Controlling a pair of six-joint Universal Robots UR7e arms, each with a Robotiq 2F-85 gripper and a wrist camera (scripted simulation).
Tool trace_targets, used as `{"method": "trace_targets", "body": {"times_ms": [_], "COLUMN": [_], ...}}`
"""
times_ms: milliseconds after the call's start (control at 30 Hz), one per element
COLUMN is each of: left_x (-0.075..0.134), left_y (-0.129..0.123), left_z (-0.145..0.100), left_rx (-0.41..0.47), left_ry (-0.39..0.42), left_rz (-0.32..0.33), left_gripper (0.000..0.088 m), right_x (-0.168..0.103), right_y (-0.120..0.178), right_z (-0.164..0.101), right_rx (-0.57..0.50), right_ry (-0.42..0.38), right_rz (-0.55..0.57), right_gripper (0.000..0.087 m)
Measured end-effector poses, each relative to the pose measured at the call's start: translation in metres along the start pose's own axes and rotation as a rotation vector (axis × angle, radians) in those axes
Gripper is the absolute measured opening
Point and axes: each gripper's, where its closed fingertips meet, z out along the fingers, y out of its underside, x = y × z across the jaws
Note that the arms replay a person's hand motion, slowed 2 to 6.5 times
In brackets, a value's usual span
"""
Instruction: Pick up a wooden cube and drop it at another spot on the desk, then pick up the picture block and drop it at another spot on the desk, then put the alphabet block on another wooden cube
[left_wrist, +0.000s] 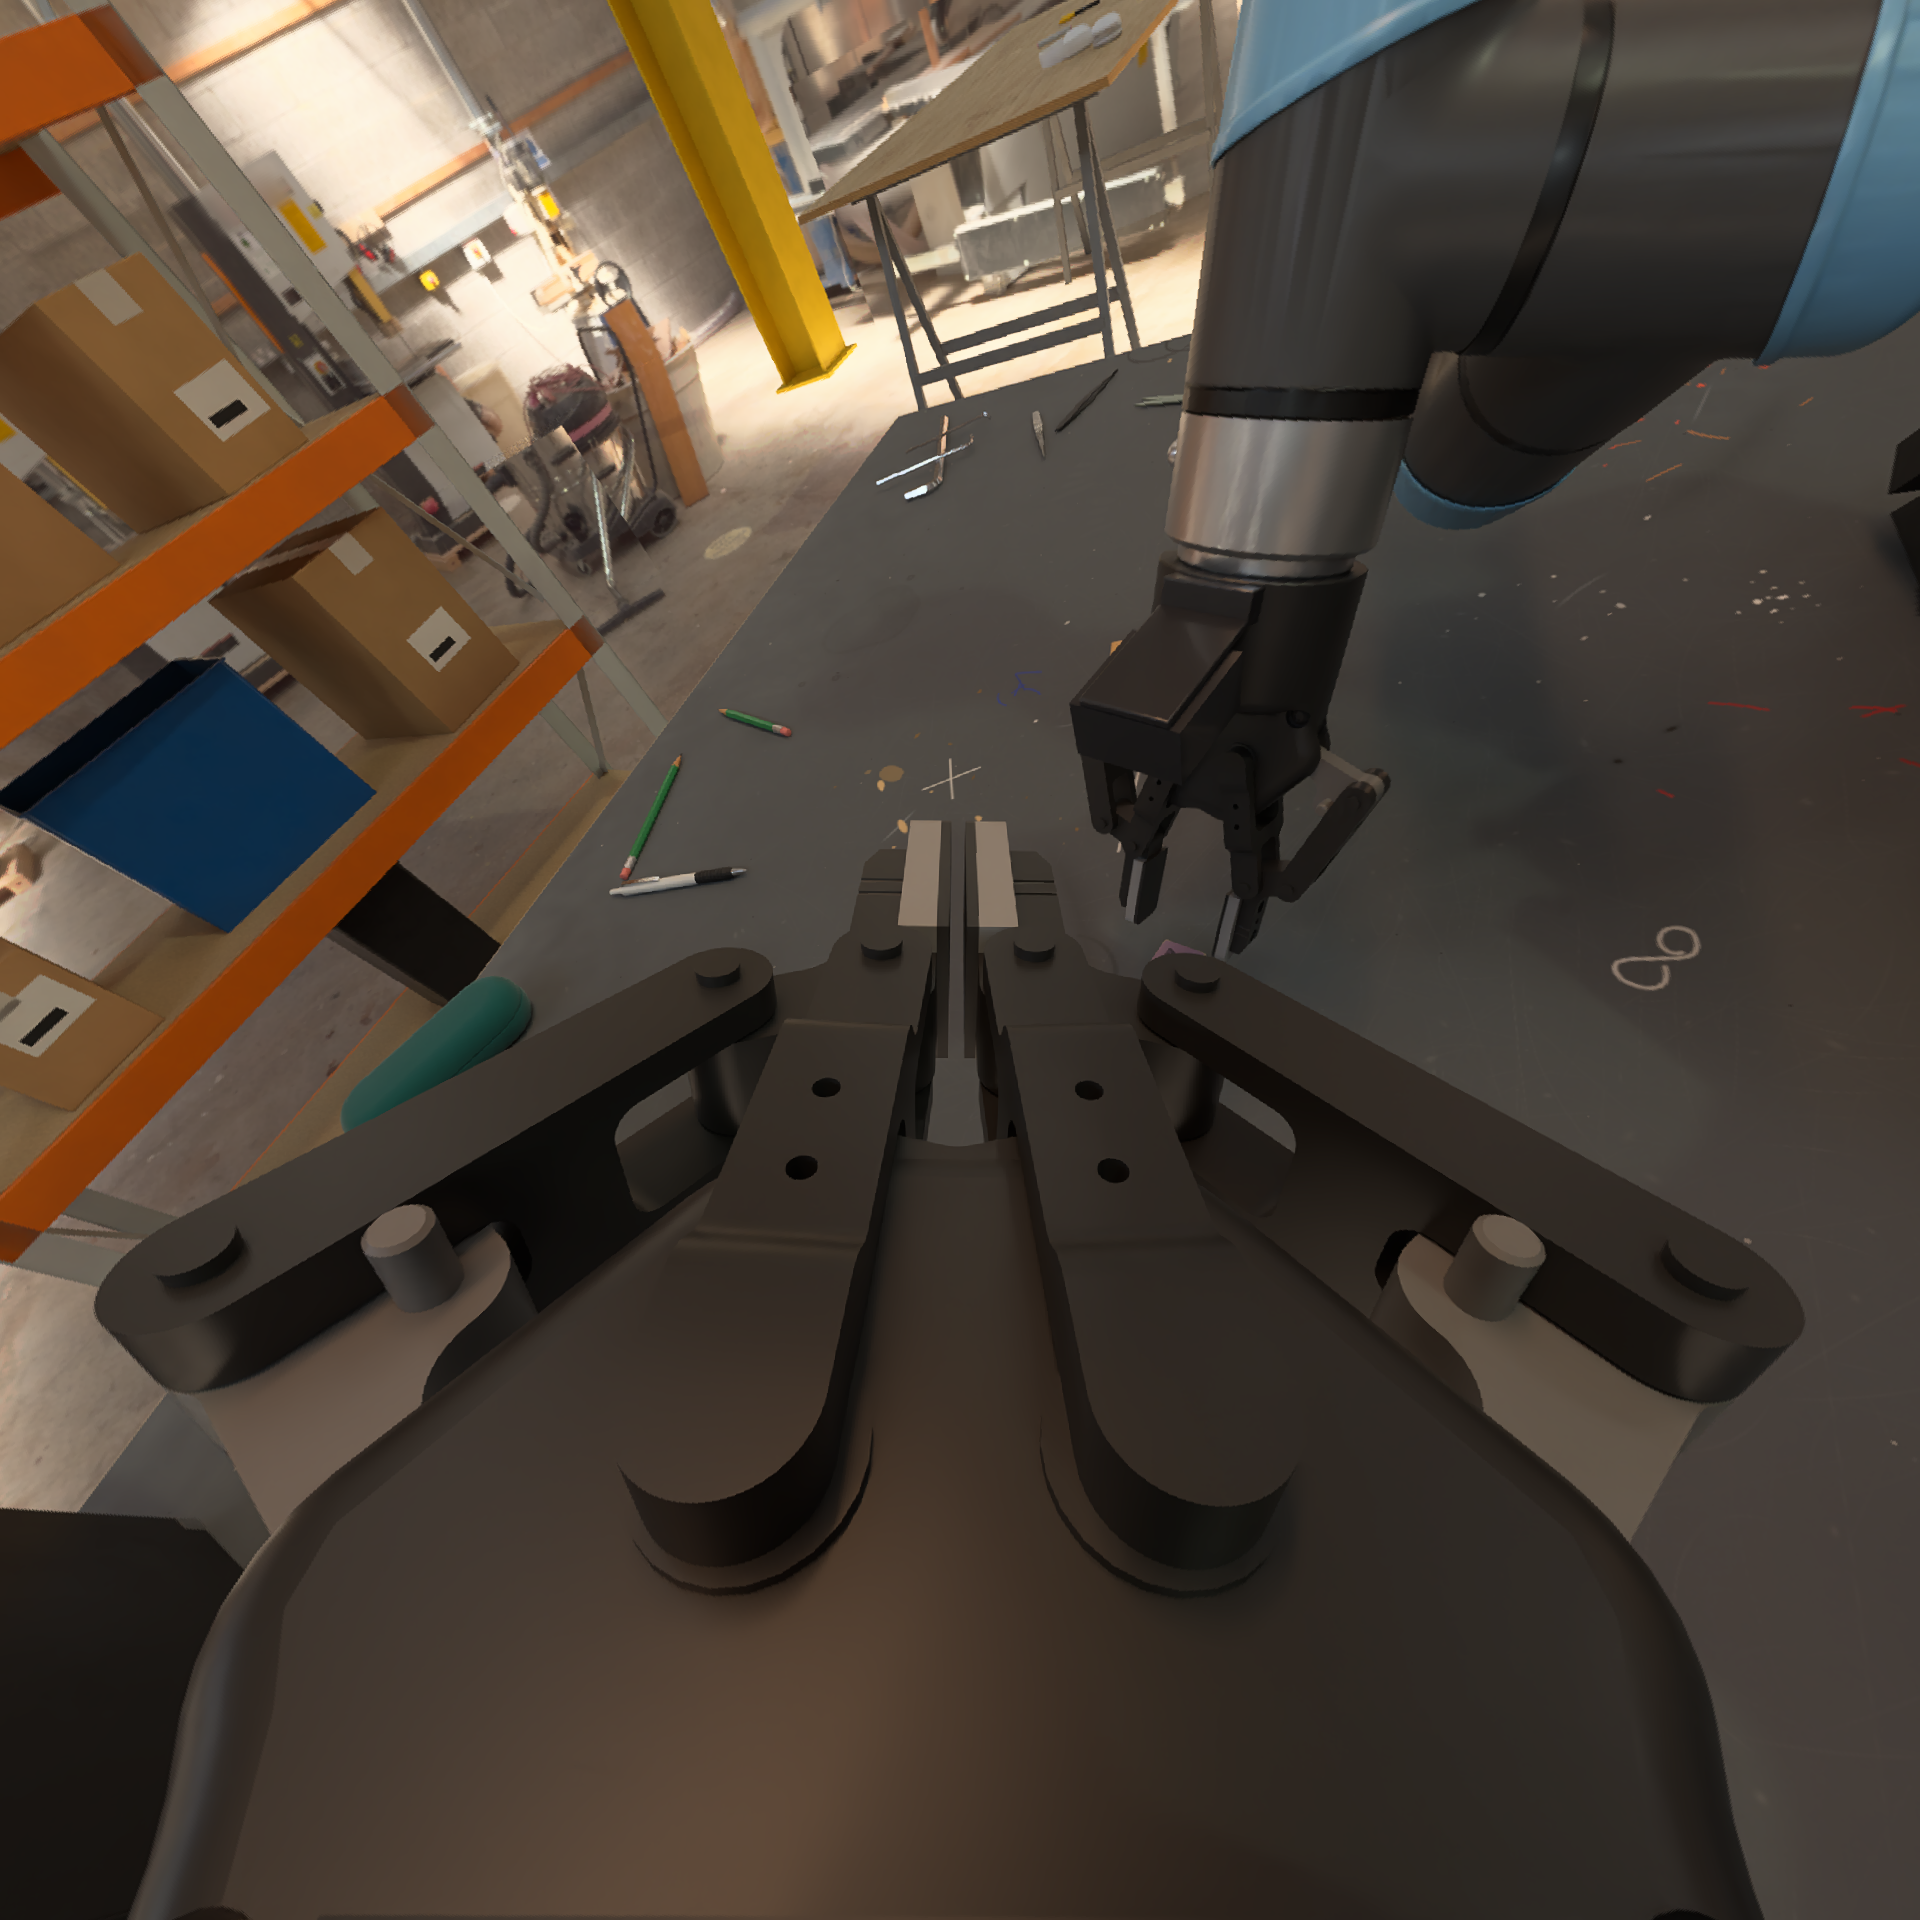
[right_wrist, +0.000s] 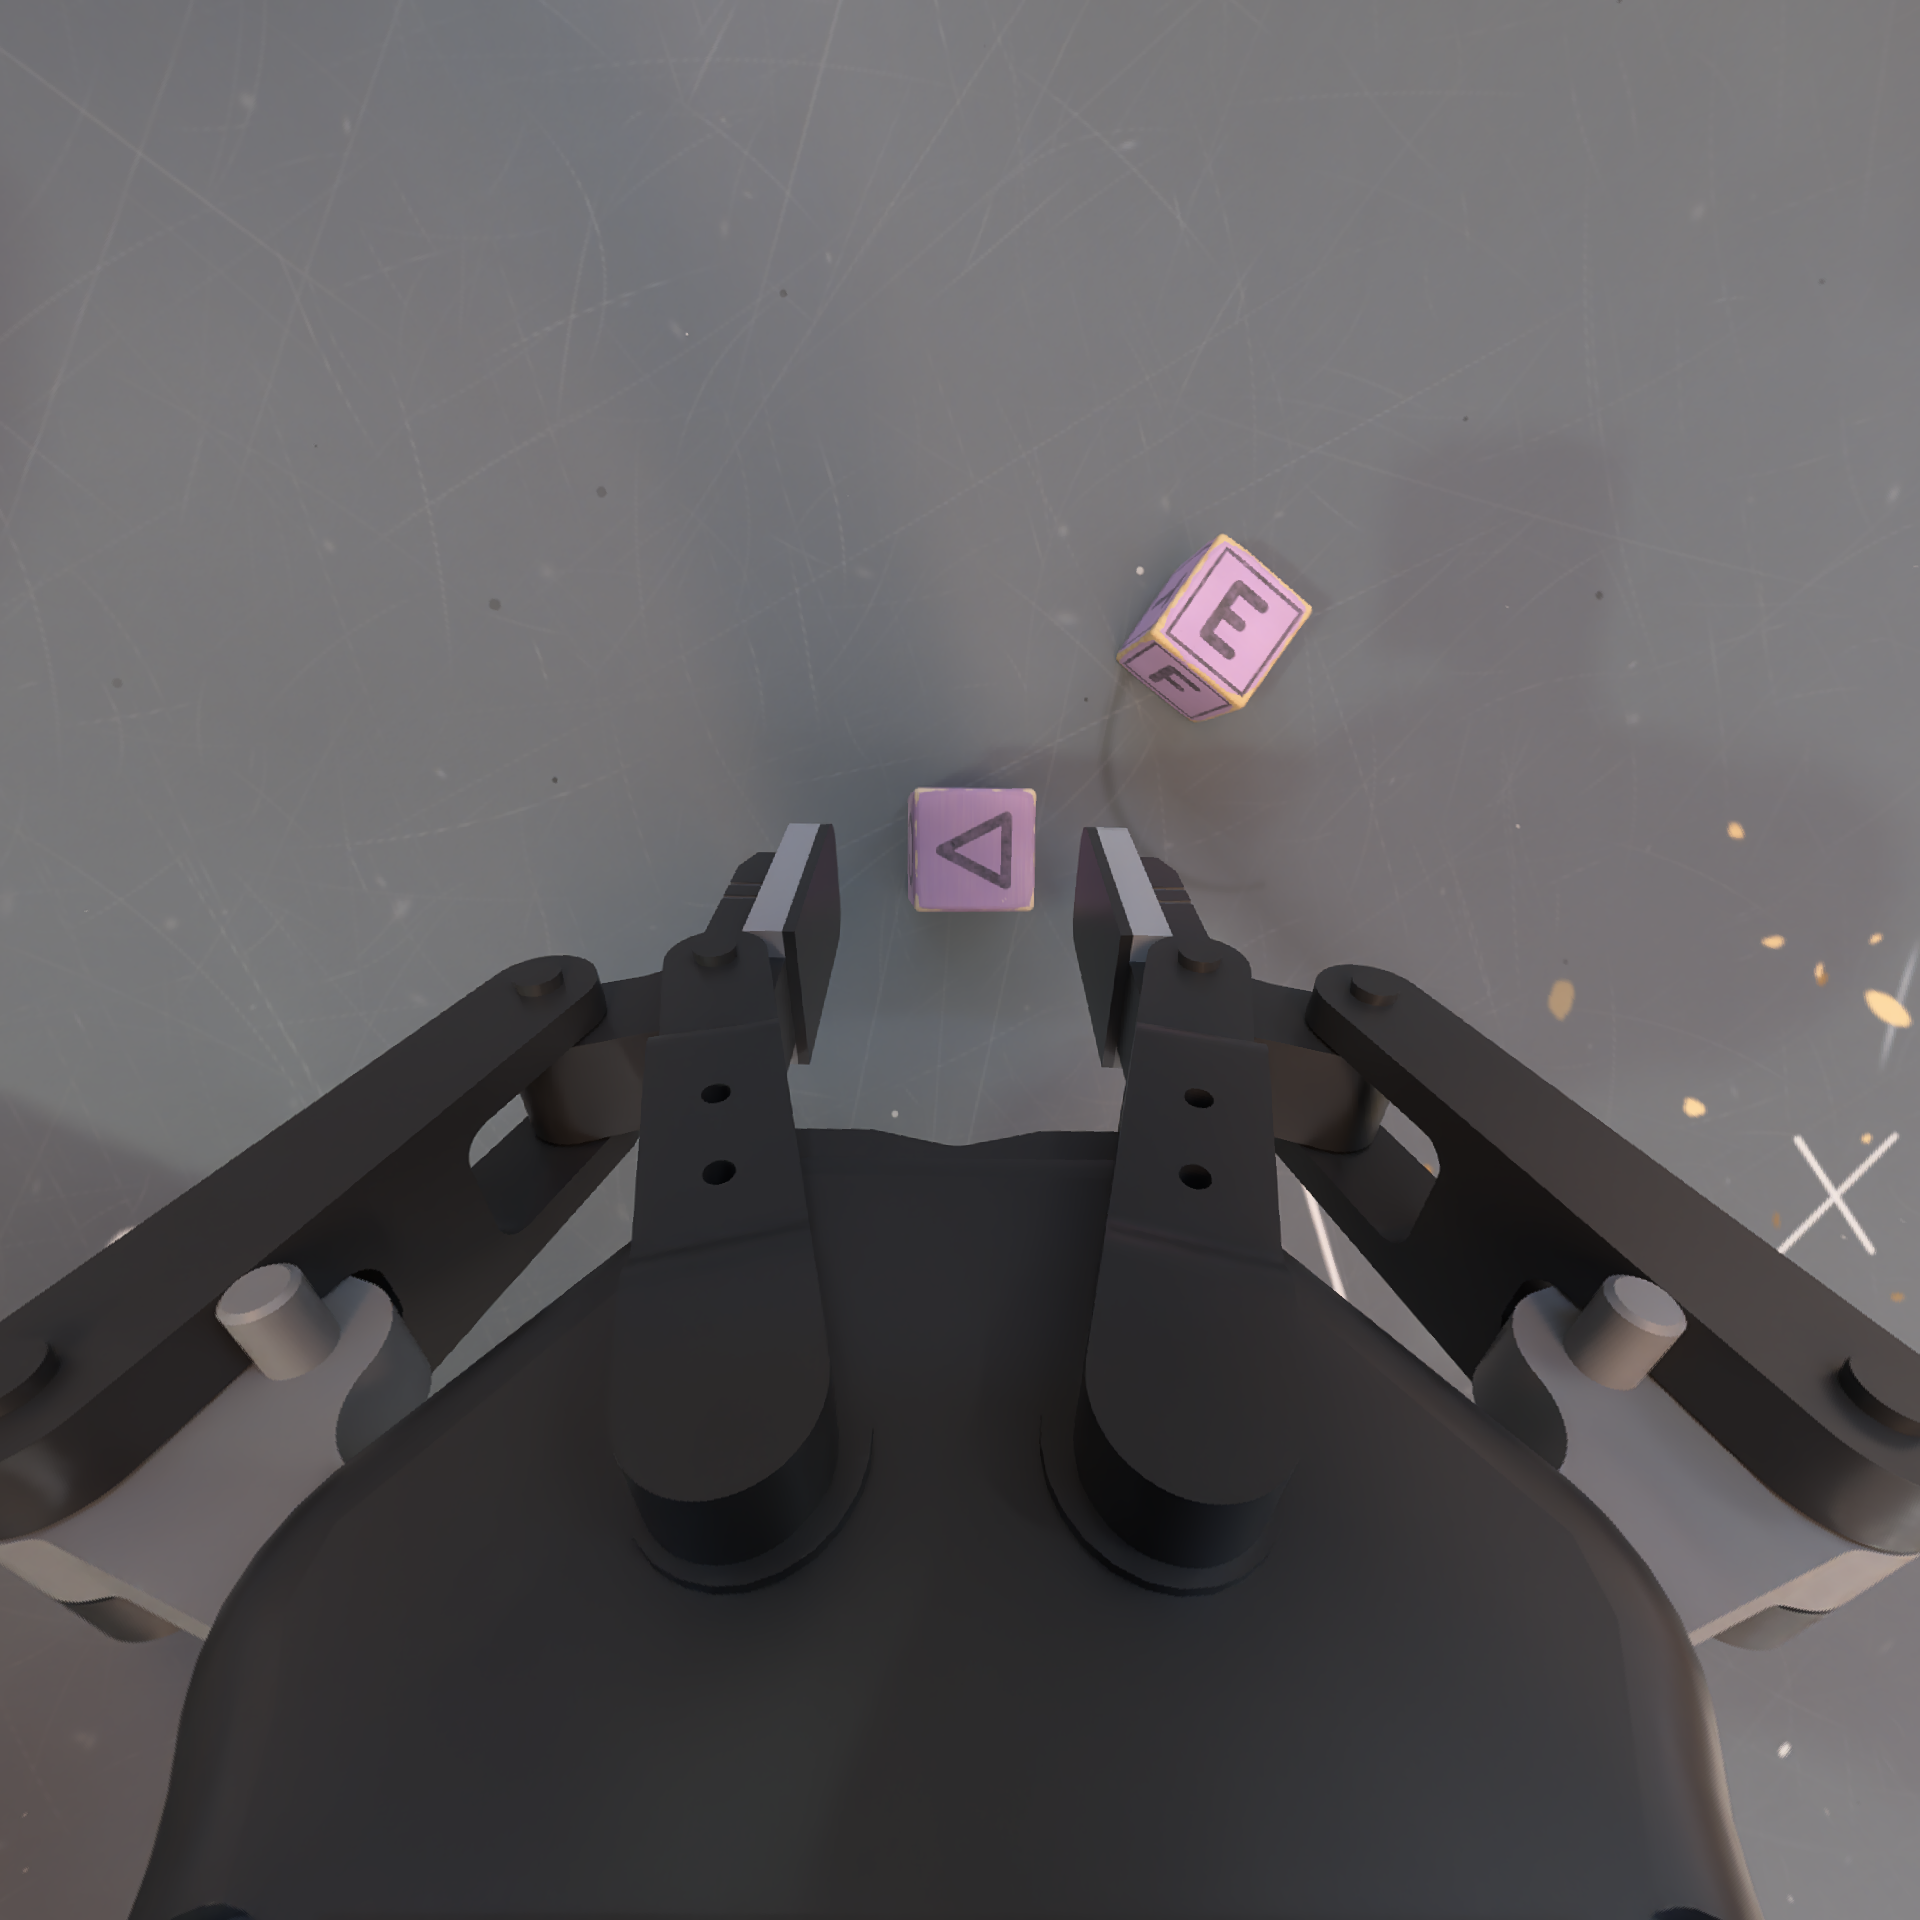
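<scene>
Right gripper (right_wrist: 956, 873): fingers spread, nothing pinched. It points straight down at the desk (right_wrist: 520, 416), with the picture block (right_wrist: 972, 850) centred in the gap and clear space on both sides between it and each pad. Cannot tell whether the fingertips are down at block level or above it. The block sits flat, triangle face up.

Alphabet block (right_wrist: 1214, 628): near, up and to the right in the right wrist view, apart from the picture block, turned at an angle but lying flat. No other wooden cube is in view.

Progress, as judged: the picture-block step is in hand, at grasp or at release; these views do not settle which. Stacking is not done.

Left gripper (left_wrist: 958, 873): pads pressed together, holding nothing, hanging above the desk away from the blocks. From there the right arm (left_wrist: 1351, 312) reaches down steeply, wrist vertical.
</scene>
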Motion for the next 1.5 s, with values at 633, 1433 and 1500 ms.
{"method": "trace_targets", "body": {"times_ms": [633,1433,1500], "left_x": [-0.001,-0.003,-0.003], "left_y": [0.002,0.003,0.003], "left_z": [0.001,0.000,0.000], "left_rx": [-0.004,-0.003,-0.003], "left_ry": [0.002,0.001,0.000], "left_rz": [-0.005,-0.008,-0.009], "left_gripper": [0.0026,0.0028,0.0028], "right_x": [0.001,0.007,0.010], "right_y": [0.010,-0.030,-0.034], "right_z": [0.031,-0.046,-0.062], "right_rx": [-0.089,0.138,0.175], "right_ry": [-0.043,0.078,0.107], "right_rz": [0.021,0.025,0.036], "right_gripper": [0.0344,0.0259,0.0259]}}
